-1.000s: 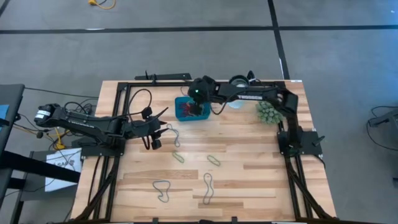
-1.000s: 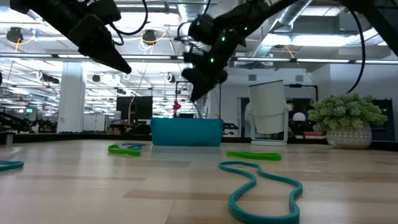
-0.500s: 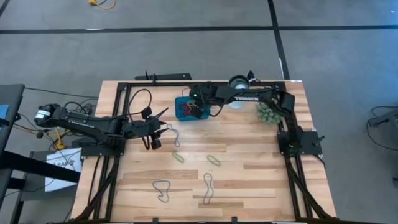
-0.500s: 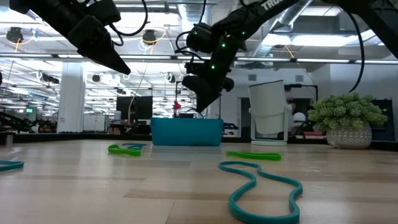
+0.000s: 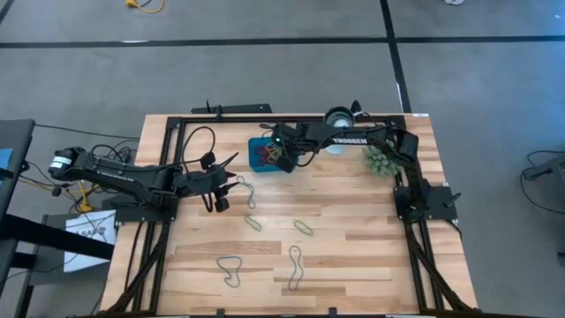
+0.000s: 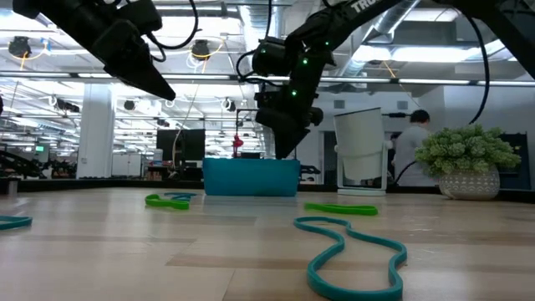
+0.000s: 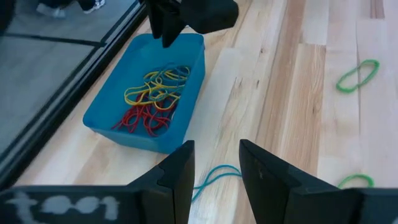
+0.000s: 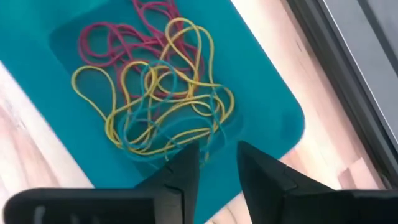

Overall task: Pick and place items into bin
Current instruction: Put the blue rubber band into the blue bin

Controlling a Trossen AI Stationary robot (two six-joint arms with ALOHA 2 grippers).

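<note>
The teal bin (image 5: pixel 261 155) stands at the table's far middle and holds red, yellow and teal rubber-band items (image 8: pixel 155 106). My right gripper (image 8: pixel 217 155) hangs open just above the bin (image 8: pixel 273 112), fingers pointing down, with nothing between them. My left gripper (image 5: pixel 214 203) is open above the table left of centre, over a teal band (image 7: pixel 214 177) that lies flat. More bands lie flat on the wood: green ones (image 5: pixel 253 223) (image 5: pixel 304 227) and teal ones (image 5: pixel 230 269) (image 5: pixel 295 267).
A white cup (image 5: pixel 336 119) and a spiky green plant ball (image 5: pixel 380 160) stand at the far right, close to my right arm. In the low view a person (image 6: pixel 414 150) stands in the room beyond the table. Bare wood lies along the near edge.
My right gripper has come down toward the bin and shifted slightly toward the table's right edge, and it has opened above the bin.
</note>
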